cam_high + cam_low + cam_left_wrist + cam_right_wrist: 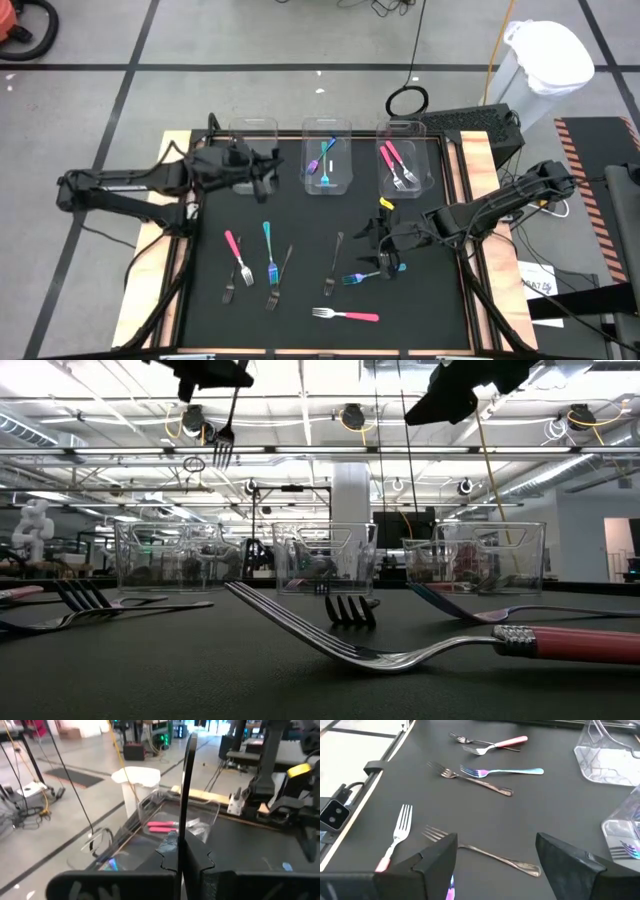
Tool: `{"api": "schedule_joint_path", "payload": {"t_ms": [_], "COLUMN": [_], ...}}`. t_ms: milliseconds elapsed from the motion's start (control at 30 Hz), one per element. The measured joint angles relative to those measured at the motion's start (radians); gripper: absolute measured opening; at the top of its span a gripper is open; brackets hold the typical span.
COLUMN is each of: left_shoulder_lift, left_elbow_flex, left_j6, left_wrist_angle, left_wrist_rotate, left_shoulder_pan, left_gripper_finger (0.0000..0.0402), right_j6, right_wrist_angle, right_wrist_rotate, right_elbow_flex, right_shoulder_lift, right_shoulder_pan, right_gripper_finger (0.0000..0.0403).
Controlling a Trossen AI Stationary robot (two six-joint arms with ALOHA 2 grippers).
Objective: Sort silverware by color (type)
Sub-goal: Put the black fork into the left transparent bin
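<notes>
Sorting is partway: left claw [262,168] clamps a dark fork [226,430] above the far-left bin [252,130]; right claw [384,252] gapes empty; seven forks remain loose.

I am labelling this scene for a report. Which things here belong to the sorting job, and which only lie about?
Belong to the job:
- dark fork held by the shut left pincer
- forks on the mat: pink, teal, dark
- open right pincer

Only lying about:
- white bag
- cable loop
</notes>
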Motion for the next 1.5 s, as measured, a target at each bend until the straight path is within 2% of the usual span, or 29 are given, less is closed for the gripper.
{"api": "schedule_joint_path", "payload": {"t_ms": [267,433,500,733,1000,1200,1500], "left_shoulder_lift": [0.004,0.040,0.062,0.171,0.282,0.288,0.288], "left_elbow_flex": [0.000,0.000,0.000,0.000,-0.027,-0.125,-0.197], "left_j6": [-0.013,-0.034,-0.035,-0.025,0.002,-0.050,-0.052], "left_wrist_angle": [-0.072,-0.098,-0.105,-0.134,-0.068,0.080,0.106], "left_wrist_rotate": [0.231,0.391,0.426,0.431,0.437,0.495,0.493], "left_shoulder_pan": [0.270,0.434,0.483,0.610,0.680,0.716,0.726], "left_gripper_finger": [0.0002,0.0002,0.0002,0.0002,0.0002,0.0002,0.0023], "right_j6": [0.018,0.040,0.046,0.055,0.063,0.072,0.081], "right_wrist_angle": [0.001,-0.001,0.000,-0.004,-0.005,-0.015,-0.028], "right_wrist_rotate": [0.000,-0.003,-0.003,-0.004,-0.004,-0.004,-0.001], "right_elbow_flex": [0.000,0.000,0.000,0.000,0.000,0.000,0.000], "right_shoulder_lift": [0.000,0.000,0.000,0.000,0.000,0.000,0.000], "right_shoulder_pan": [0.000,0.003,0.008,0.036,0.063,0.078,0.081], "right_gripper_finger": [0.0265,0.0265,0.0265,0.0265,0.0265,0.0265,0.0265]}}
